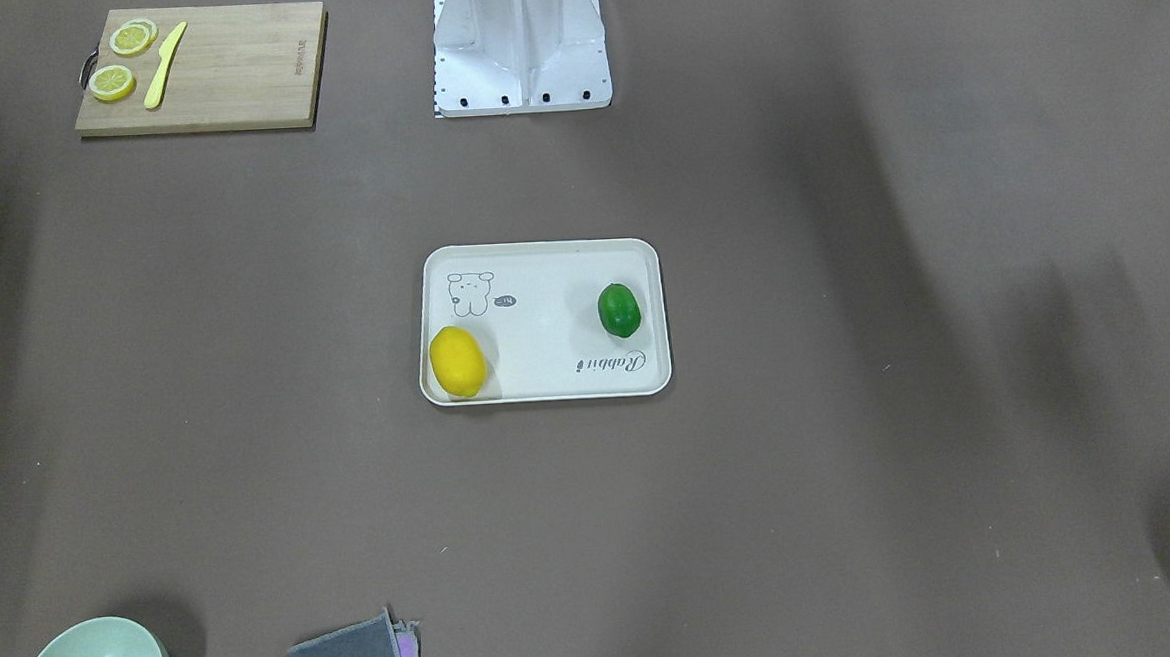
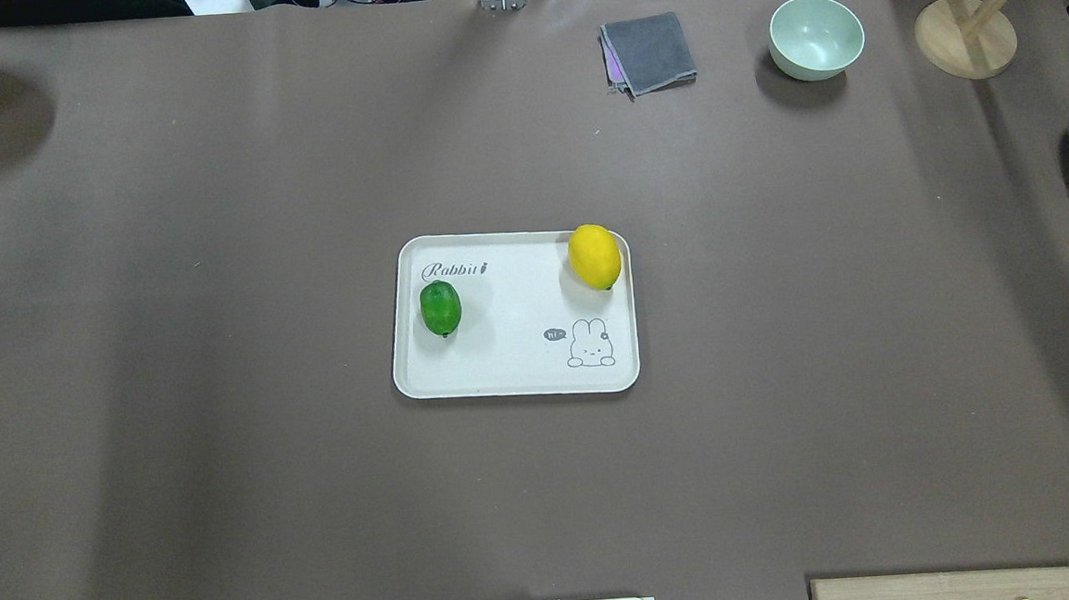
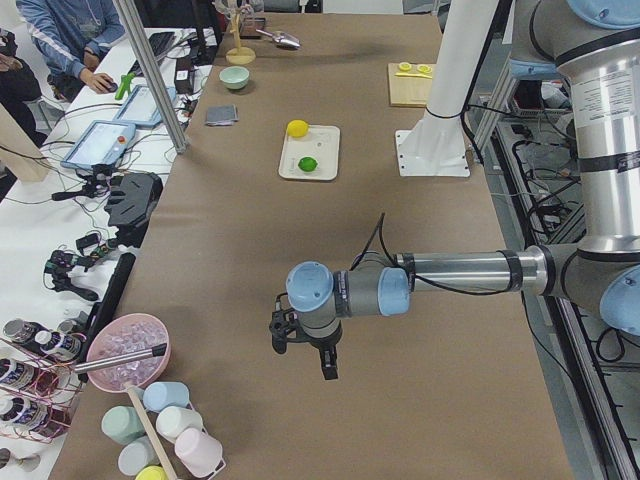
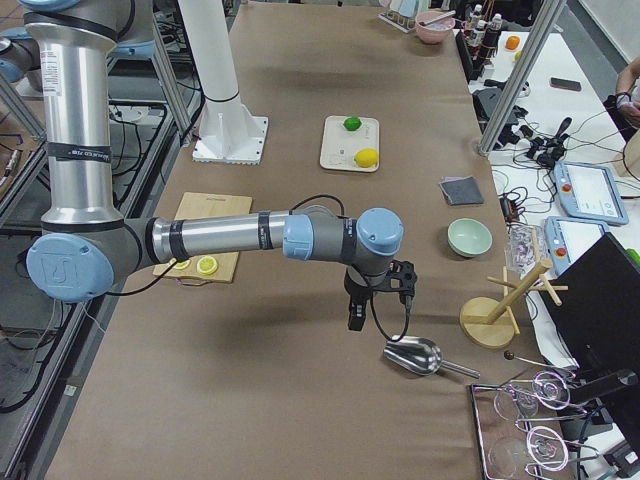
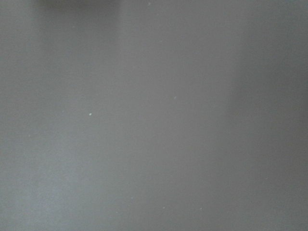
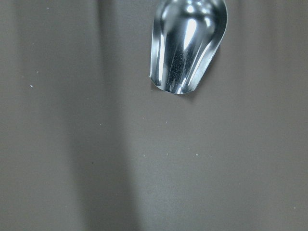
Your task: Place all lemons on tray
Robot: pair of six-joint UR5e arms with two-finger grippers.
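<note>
I read both lemons on the tray (image 2: pixel 511 376): yellow lemon (image 2: pixel 594 256) against a corner rim, green lemon (image 2: pixel 440 308) inboard. The left gripper (image 3: pixel 305 350) and right gripper (image 4: pixel 375 300) both stand wide open. Hazard: the right gripper hangs near the metal scoop (image 4: pixel 412 354); a low move could strike it.

yellow lemon (image 2: pixel 594 256) and green lemon (image 2: pixel 440 308) lie apart on cream tray (image 2: pixel 511 376)

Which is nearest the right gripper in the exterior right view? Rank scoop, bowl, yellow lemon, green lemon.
1. Metal scoop, right beside the right gripper.
2. Mint-green bowl, operators' side.
3. Yellow lemon, near end of the tray.
4. Green lemon, tray's far end.
</note>
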